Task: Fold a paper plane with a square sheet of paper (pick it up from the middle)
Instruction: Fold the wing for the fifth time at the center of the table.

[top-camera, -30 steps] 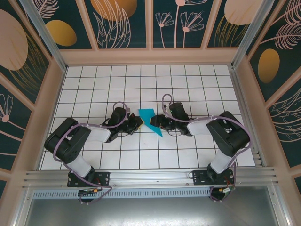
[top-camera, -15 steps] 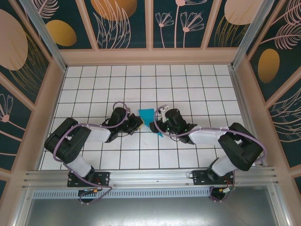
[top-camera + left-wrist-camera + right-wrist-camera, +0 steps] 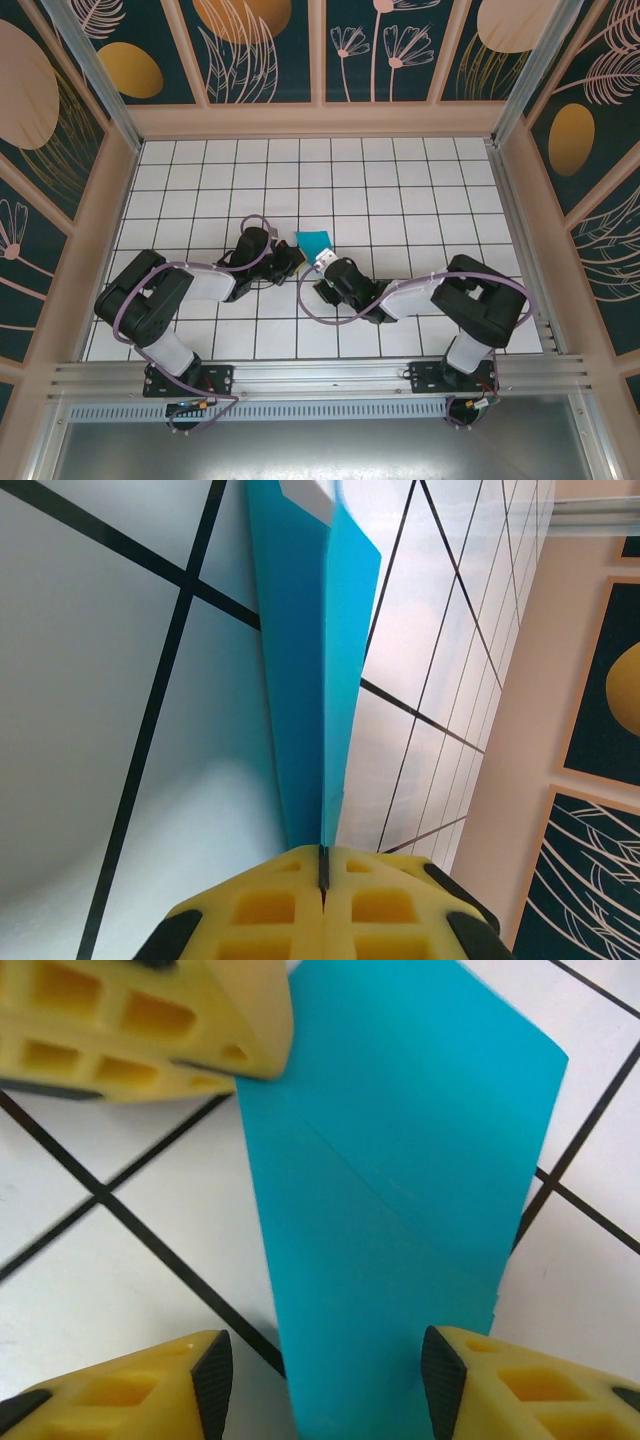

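A thin teal-cyan sheet of paper (image 3: 315, 240), folded into a narrow panel with a faint diagonal crease across its face, sits over the middle of the white, black-gridded table (image 3: 420, 200), well clear of every edge, as two robot arms meet over it. The left gripper (image 3: 322, 858), its yellow moulded fingers pressed flat together, pinches one end of the sheet so that the folded layers stand edge-on above the tiles and fan slightly apart toward their far end. The right gripper (image 3: 325, 1372) straddles the sheet's narrower end with its jaws standing apart, one yellow finger (image 3: 520, 1385) just beside each long edge; whether either pad is touching the paper cannot be told, and it has nothing clamped. The danger lies in how close the two tools work. If the right jaws close across the width of the sheet and not across its thickness, the panel is likely to buckle and take a stray crease. If they bite and pull while the left pinch holds firm, the thin paper could tear or slide out, shifting the layers so the next fold runs crooked. The left fingers sit just beside the sheet's upper corner in the right wrist view, so a careless swing risks the grippers knocking together.
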### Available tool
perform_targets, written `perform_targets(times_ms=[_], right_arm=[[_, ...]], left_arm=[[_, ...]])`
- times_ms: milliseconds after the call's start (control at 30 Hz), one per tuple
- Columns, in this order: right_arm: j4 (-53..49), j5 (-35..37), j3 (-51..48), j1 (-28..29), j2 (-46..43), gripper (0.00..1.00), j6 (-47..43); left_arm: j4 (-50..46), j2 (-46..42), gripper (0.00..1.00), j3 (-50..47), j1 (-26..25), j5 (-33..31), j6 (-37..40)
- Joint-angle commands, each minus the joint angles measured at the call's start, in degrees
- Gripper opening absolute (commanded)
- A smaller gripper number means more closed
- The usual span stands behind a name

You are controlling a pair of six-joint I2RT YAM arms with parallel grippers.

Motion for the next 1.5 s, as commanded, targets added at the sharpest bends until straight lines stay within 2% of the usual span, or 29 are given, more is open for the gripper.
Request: perform_targets(times_ms=[0, 100, 300, 567, 733, 867, 1000, 1100, 1267, 1467], right_arm=[[4.9, 4.7, 1.9, 0.3, 1.3, 0.51, -2.8], [5.6, 5.4, 2.8, 0.1, 2.5, 0.45, -3.9], [6.2, 4.6, 3.9, 0.1, 4.3, 0.40, -6.0], [5.8, 3.9, 3.9, -0.1, 4.1, 0.20, -5.6], [5.9, 2.1, 3.1, -0.7, 2.5, 0.09, -4.3], [5.9, -2.8, 2.2, -2.4, 0.1, 0.00, -2.3], [6.2, -11.7, 1.1, -5.6, -2.5, 0.00, 1.3], [7.1, -17.6, 0.4, -7.8, -3.4, 0.00, 4.1], [7.8, -25.0, 0.5, -10.9, -2.6, 0.00, 7.9], [8.3, -31.7, 1.6, -12.6, -0.2, 0.00, 11.7]], left_arm=[[0.2, 0.3, 0.00, 1.2, -0.4, 0.9, -0.6], [0.0, 0.2, 0.00, 1.1, -0.3, 0.8, -0.6], [-0.3, 0.3, 0.00, 1.2, -0.3, 1.0, -0.4], [-1.0, -0.9, 0.00, 1.0, -0.3, -0.2, -0.8], [-2.8, -4.3, 0.11, 0.3, 0.0, -3.0, -1.1], [-4.8, -7.8, 0.28, -0.8, 1.3, -5.6, -1.0], [-7.2, -12.3, 0.45, -2.5, 2.4, -9.6, -0.1], [-8.1, -14.5, 0.52, -3.2, 2.4, -11.3, 1.5], [-3.3, -14.8, 0.53, -5.7, 2.3, -9.6, 2.7], [4.4, -12.4, 0.47, -8.0, 1.1, -7.3, 2.6]])
